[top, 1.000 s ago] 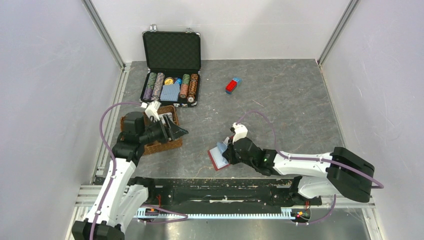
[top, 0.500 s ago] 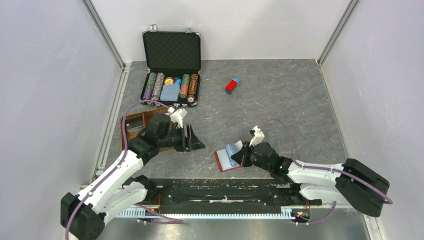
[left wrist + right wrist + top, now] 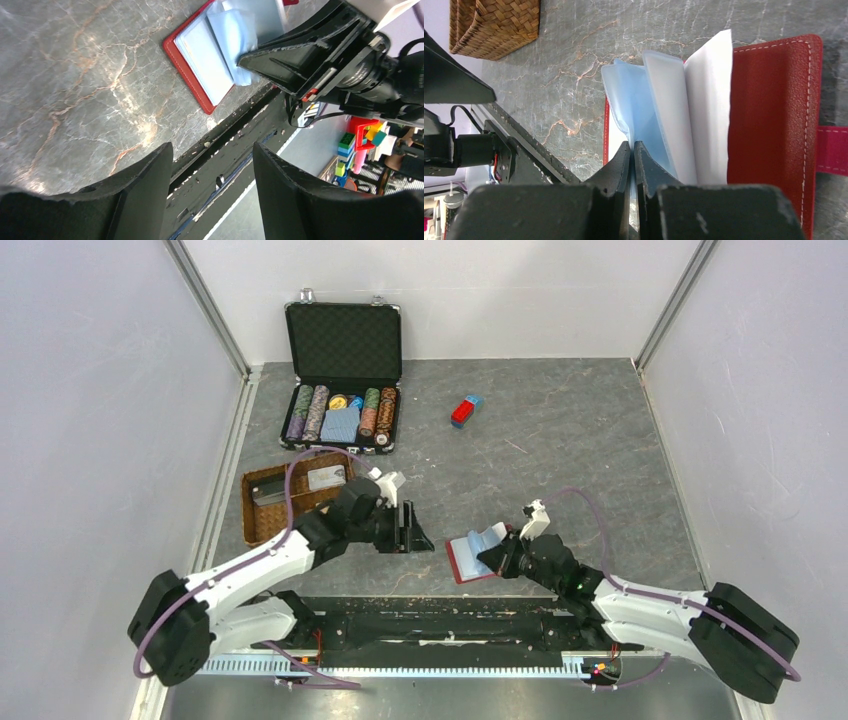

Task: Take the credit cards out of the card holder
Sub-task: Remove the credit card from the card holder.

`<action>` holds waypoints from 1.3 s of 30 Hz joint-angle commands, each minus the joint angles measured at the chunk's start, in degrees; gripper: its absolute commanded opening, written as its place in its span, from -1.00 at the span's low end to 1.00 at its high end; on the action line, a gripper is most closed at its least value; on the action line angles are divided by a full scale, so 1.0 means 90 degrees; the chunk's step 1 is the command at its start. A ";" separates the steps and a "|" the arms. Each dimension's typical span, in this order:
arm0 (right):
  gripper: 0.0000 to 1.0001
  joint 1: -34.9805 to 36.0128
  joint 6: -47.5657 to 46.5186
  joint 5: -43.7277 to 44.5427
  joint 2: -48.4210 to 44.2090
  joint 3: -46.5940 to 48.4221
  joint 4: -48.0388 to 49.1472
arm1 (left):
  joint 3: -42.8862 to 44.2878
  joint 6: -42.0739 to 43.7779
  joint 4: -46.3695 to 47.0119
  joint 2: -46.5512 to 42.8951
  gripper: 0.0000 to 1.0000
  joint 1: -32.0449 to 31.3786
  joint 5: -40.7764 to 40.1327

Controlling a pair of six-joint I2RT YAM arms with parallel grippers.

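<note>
The dark red card holder (image 3: pixel 462 562) lies open near the table's front edge, its pale blue sleeves fanned upward. My right gripper (image 3: pixel 497 556) is shut on the edge of one pale blue sleeve (image 3: pixel 630 107). The red cover (image 3: pixel 774 120) lies flat to the right of it. My left gripper (image 3: pixel 416 533) is open and empty, a little left of the holder. In the left wrist view the holder (image 3: pixel 197 70) and the right gripper (image 3: pixel 280 62) lie ahead of my open left gripper (image 3: pixel 212 150). Two grey credit cards (image 3: pixel 326 478) lie in the basket.
A woven basket (image 3: pixel 250 520) stands at the left and also shows in the right wrist view (image 3: pixel 494 25). An open black case of poker chips (image 3: pixel 340 410) stands at the back. A small red-and-blue block (image 3: pixel 465 410) lies at the back centre.
My left arm has swung from over the basket to the right, towards the card holder. My right arm has shifted right, dragging the holder with it, and the sleeves have lifted.
</note>
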 commanded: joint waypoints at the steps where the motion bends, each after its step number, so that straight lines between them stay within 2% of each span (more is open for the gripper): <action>1: -0.93 -0.0135 0.0144 0.0013 -0.0196 -0.0174 0.0235 | -0.0011 -0.0320 0.0824 0.0420 0.33 -0.0445 -0.0341; 7: -0.96 -0.0276 0.0148 0.0100 -0.0500 -0.0232 0.0048 | -0.0104 -0.0323 0.1700 0.0835 0.36 -0.0674 -0.0562; 13: -0.97 -0.0362 0.0153 0.0255 -0.0703 -0.0231 -0.0408 | -0.0193 -0.0405 0.2046 0.1290 0.36 -0.0684 -0.0719; 15: -0.89 -0.0393 0.0182 0.0337 -0.0812 -0.0477 -0.0514 | -0.0220 -0.0476 0.2181 0.1404 0.36 -0.0702 -0.0723; 18: -0.67 -0.0405 0.0157 0.0493 -0.1003 -0.0516 -0.0722 | -0.0182 -0.0493 0.2194 0.1564 0.35 -0.0714 -0.0773; 21: -0.60 -0.0409 0.0003 0.0649 -0.1199 -0.0473 -0.0898 | -0.0165 -0.0434 0.2065 0.1569 0.35 -0.0714 -0.0913; 24: -0.72 -0.0413 -0.0168 0.0749 -0.1255 -0.0377 -0.1083 | -0.0140 -0.0374 0.1952 0.1540 0.35 -0.0714 -0.0986; 28: -0.99 -0.0415 -0.0279 0.0460 -0.1217 -0.0356 -0.0740 | 0.0025 -0.0258 0.1694 0.1596 0.35 -0.0714 -0.1111; 34: -1.00 -0.0419 0.0386 -0.0837 -0.1068 -0.0310 0.0319 | 0.0167 -0.0164 0.1539 0.1647 0.35 -0.0714 -0.1210; 39: -1.00 -0.0424 0.0729 -0.1180 -0.1086 -0.0150 0.0689 | 0.0091 -0.0089 0.1603 0.1606 0.36 -0.0714 -0.1215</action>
